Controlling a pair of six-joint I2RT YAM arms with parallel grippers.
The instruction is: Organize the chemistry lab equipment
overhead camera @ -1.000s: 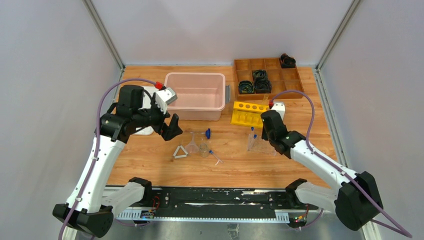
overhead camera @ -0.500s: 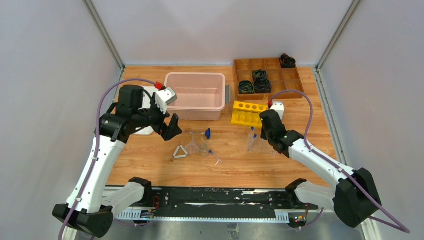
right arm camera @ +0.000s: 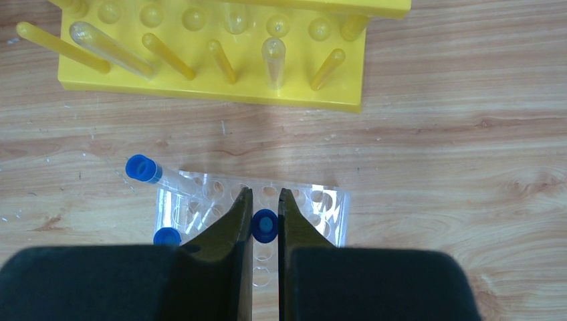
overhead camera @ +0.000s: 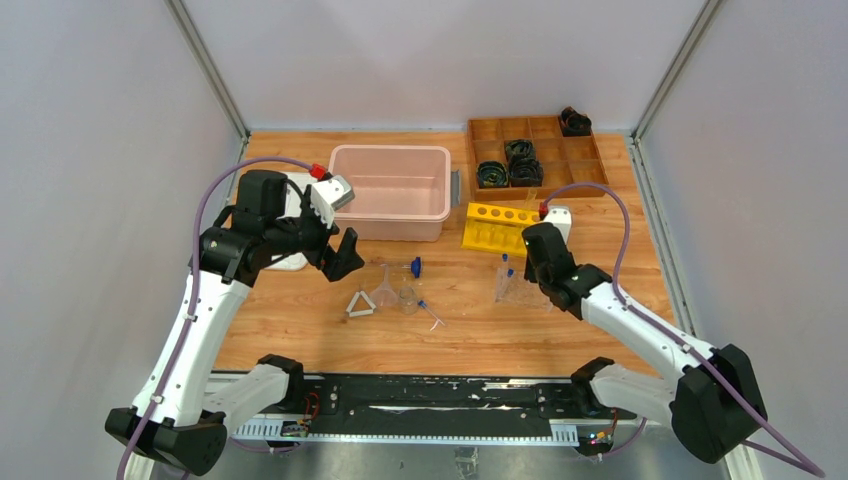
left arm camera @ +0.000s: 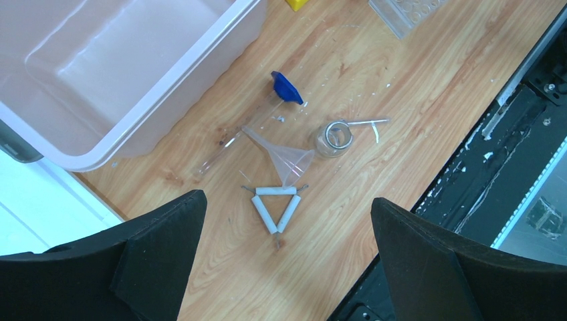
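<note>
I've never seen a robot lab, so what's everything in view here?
pink bin: one, pink, back centre
wooden tray: one, brown, back right
black coils: about four, black, in tray
yellow rack: one, yellow, right of bin
clear rack: one, clear, before yellow rack
blue-capped tubes: five, clear, three at clear rack, two lying loose
funnel: one, clear, centre
jar: one, clear, by funnel
triangle: one, white, by funnel
left jaws: one pair, black, wide open near triangle
right jaws: one pair, black, shut on a tube over clear rack
</note>
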